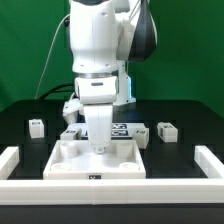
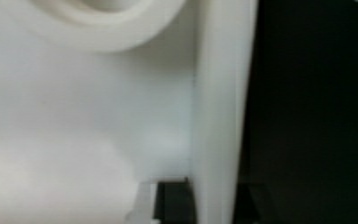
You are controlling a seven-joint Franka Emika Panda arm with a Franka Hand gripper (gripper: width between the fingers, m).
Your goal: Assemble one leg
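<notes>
Gripper (image 1: pixel 100 118) points straight down over the upright leg (image 1: pixel 100 140) on the panel (image 1: pixel 60 160); it's most likely clamped.

Exterior view: bright, even light from overhead, white arm (image 1: pixel 98 50) nearly blown out w/ little surface detail. The black worktop (image 1: pixel 30 150) reads as flat dark, and the jaws wash into the white panel (image 1: pixel 65 160) beneath, low-res and slightly soft throughout. Wrist view's way out of focus: a pale white blur (image 2: pixel 87 130) w/ grey shading fills most of it, up against a near-black band (image 2: pixel 309 110), no crisp edge anywhere.
</notes>
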